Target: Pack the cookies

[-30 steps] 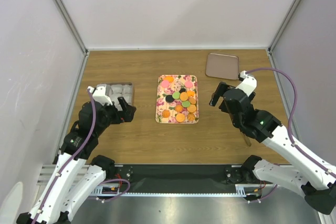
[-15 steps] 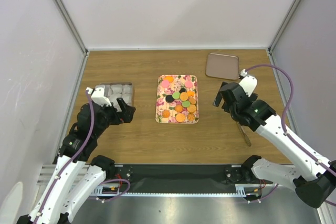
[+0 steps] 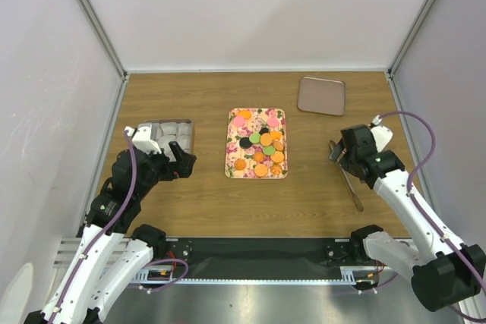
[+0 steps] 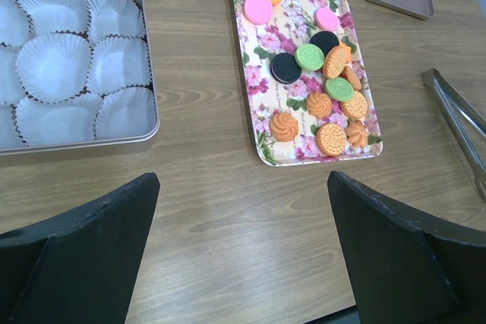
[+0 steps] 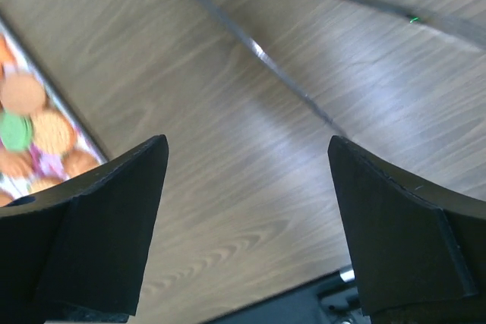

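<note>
Right gripper (image 3: 335, 151): spread wide, nothing pinched, poised over far end of tongs (image 3: 351, 187) lying on bare wood. Left gripper (image 3: 182, 158): also spread, empty, parked just beside near-right corner of baking tin (image 3: 190, 136).

Cookies (image 3: 260, 149): all on floral tray (image 3: 230, 142) at table centre, bunched toward its right side, several overlapping; orange, green, pink, black. None in paper cups (image 4: 53, 66) yet, so packing prob. not begun.

Step in hand, by the look of it: fetching tongs w/ right arm ahead of any cookie lift. Next move calls for dropping straight down, setting fingers either side of both thin metal arms, closing enough to lift w/o letting them twist. Low, flat, shiny on wood, so likely slippery; needs a near-table-level grab.

Edges & room:
- Tray rim raised; orange cookies hard against right and near rim, so better taken from above, not from the side.
- Tin wall upright around cups; drop from overhead.
- Open wood btwn tray and tin, also btwn tray and tongs: enough for a carry across.
- Brown lid (image 3: 321, 95) at far right, well apart from tongs, not in the way.
- Right wall (image 3: 448, 111) near right arm's outer side; little swing room there, so keep elbow inboard.
</note>
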